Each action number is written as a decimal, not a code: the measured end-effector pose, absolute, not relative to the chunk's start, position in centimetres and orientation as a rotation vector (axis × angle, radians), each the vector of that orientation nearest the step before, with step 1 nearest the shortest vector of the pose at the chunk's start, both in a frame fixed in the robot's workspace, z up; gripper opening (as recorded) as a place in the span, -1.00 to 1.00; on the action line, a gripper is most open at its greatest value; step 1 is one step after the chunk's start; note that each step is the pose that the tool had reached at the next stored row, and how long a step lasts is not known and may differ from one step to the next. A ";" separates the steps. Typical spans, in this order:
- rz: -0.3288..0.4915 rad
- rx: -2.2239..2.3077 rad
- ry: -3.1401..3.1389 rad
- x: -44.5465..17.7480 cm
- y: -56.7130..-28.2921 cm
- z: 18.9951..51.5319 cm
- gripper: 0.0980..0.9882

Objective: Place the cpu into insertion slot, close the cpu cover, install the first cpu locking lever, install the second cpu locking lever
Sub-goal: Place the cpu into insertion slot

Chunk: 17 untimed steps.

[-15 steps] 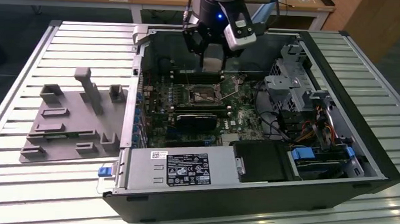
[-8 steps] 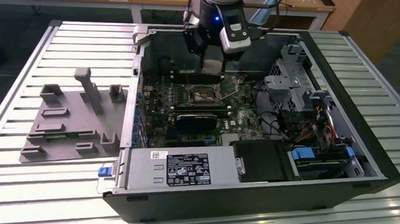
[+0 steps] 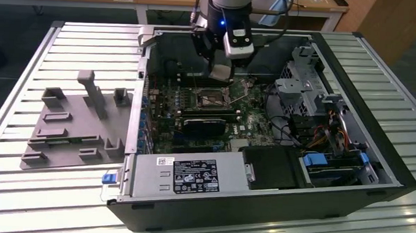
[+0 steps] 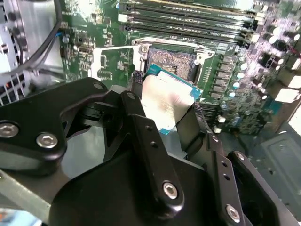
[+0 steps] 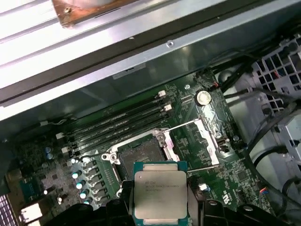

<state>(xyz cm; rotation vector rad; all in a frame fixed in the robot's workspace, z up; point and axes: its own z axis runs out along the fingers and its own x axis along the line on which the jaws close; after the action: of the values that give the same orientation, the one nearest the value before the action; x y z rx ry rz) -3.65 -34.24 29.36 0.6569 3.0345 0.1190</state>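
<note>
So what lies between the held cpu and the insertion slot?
Nothing: in the first wrist view the cpu hangs before the open insertion slot with only air between.

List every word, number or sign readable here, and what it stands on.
None reads clearly.
Power supply label: print too small.
cpu, gripped by the end effector: faint printed lines, blurred.
Motherboard: white markings, too small.

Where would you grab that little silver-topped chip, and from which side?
By two opposite edges, coming from above its flat top. The cpu is a thin, flat square, so only its edges offer anything to pinch, and its underside probably must stay free for the insertion slot. The gripper holds it that way, one finger per edge.
</note>
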 end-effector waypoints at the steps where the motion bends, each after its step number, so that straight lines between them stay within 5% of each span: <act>1: 0.119 0.676 3.030 -3.7 -34.2 29.3 -0.01; 17: 0.113 0.955 2.947 -4.3 -34.2 27.9 -0.01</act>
<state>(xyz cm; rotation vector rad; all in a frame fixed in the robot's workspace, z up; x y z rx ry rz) -4.28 -34.24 27.88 0.9547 2.9467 0.1128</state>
